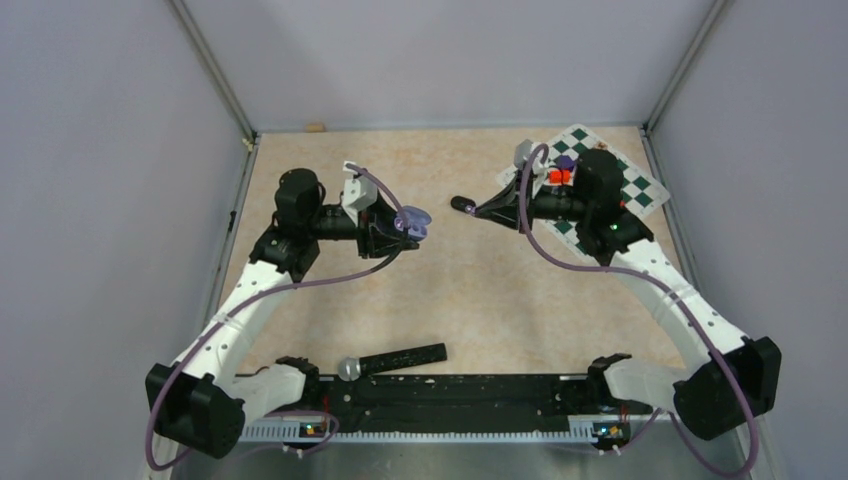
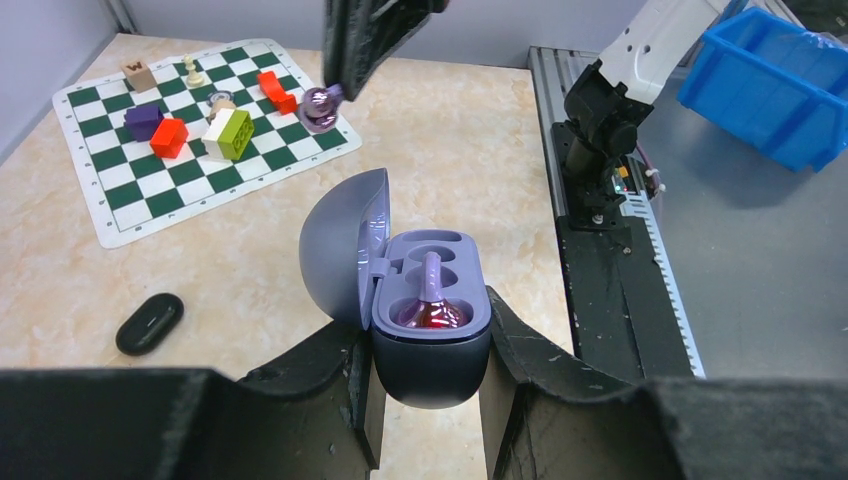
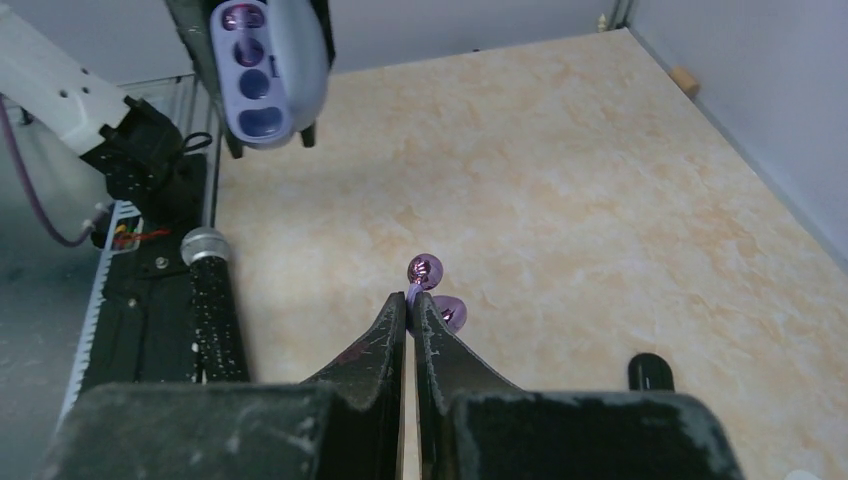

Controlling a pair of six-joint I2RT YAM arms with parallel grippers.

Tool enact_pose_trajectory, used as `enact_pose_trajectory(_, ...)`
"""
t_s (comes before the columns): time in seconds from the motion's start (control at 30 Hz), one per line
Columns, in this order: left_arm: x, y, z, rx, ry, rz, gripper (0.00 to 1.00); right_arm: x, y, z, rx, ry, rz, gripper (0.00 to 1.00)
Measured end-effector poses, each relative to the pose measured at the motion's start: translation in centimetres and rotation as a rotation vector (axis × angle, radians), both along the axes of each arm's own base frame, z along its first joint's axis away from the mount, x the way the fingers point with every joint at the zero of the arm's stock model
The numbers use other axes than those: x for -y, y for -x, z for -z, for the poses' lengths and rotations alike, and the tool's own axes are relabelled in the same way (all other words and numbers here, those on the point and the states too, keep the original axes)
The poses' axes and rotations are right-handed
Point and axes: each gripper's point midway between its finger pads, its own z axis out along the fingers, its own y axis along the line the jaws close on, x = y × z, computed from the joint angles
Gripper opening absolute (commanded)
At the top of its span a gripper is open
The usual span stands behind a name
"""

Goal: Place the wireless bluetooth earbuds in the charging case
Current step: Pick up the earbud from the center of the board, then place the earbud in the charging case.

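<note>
One earbud [image 2: 432,308] sits sunk in the open lilac case [image 2: 430,375], stem up, its bulb half hidden in the socket. My left pincer [image 2: 428,350] covers the case's flanks, clamping them between both fingers with the lid swung left. The other earbud [image 3: 425,270] is pinched at the very tips of my right pincer [image 3: 411,305]. Its jaws nearly meet, the stem is lost between them, and it hangs over the table [image 3: 560,150] apart from the case. Beyond lie a black case [image 2: 150,322] and, farthest, a chessboard [image 2: 110,205] carrying blocks [image 2: 228,133].
</note>
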Motion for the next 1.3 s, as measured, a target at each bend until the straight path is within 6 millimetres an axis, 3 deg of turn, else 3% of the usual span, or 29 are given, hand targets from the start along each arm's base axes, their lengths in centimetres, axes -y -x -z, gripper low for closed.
enact_pose_trajectory(0.17, 0.2, -0.6, 0.1, -0.011, 0.006, -0.001, 0.10, 0.0, 2.4, -1.0, -0.019, -0.071, -0.053, 0.00)
enact_pose_trajectory(0.53, 0.5, -1.2, 1.2, -0.052, -0.005, -0.013, 0.13, -0.4, 4.2, -1.0, -0.082, -0.138, -0.123, 0.00)
enact_pose_trajectory(0.83, 0.5, -1.6, 2.0, -0.047, -0.017, -0.023, 0.08, -0.1, 6.5, -2.4, -0.027, -0.187, -0.187, 0.00)
enact_pose_trajectory(1.1, 1.9, -1.5, 4.6, -0.102, -0.062, 0.009, 0.06, -1.2, 7.4, -1.6, -0.048, -0.184, -0.238, 0.00)
enact_pose_trajectory(1.3, 2.4, -1.1, 5.4, -0.105, -0.082, 0.026, 0.06, -1.8, 7.3, -0.2, -0.093, -0.167, -0.263, 0.00)
